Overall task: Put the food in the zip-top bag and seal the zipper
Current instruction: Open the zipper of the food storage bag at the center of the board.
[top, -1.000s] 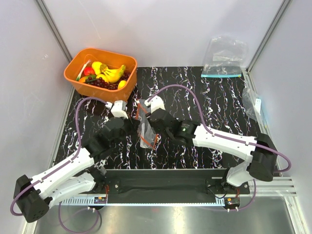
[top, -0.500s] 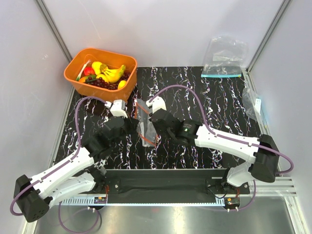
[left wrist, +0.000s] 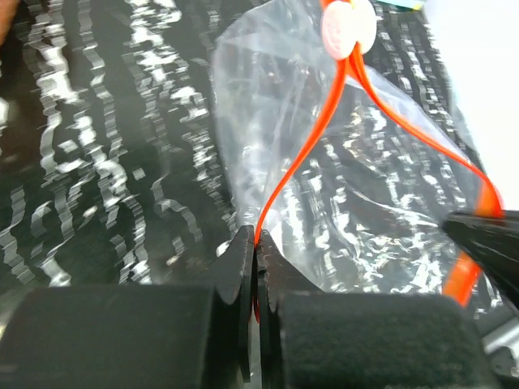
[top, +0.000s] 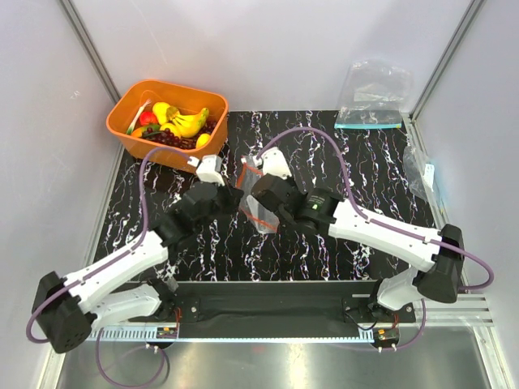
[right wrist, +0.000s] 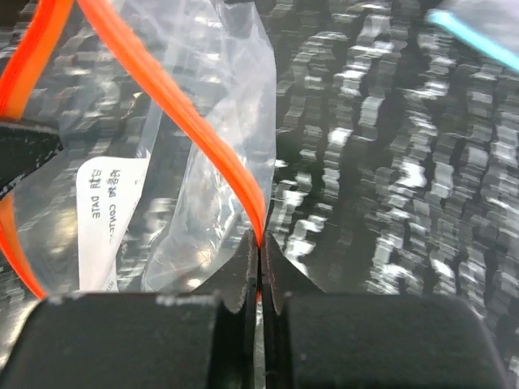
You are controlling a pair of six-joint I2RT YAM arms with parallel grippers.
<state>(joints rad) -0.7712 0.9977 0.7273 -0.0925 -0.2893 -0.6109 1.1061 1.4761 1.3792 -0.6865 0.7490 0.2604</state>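
Plainly, left gripper and right gripper each pinch the zipper; zip-top bag partly hidden.

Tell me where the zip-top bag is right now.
Top view: the zip-top bag is mid-table, left of centre, its zipper pinched by the left gripper and the right gripper.

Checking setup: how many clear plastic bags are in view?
3: the orange-zipper bag, held at centre; a teal-strip bag at back right; a crumpled bag at right edge. Stacks may hide more.
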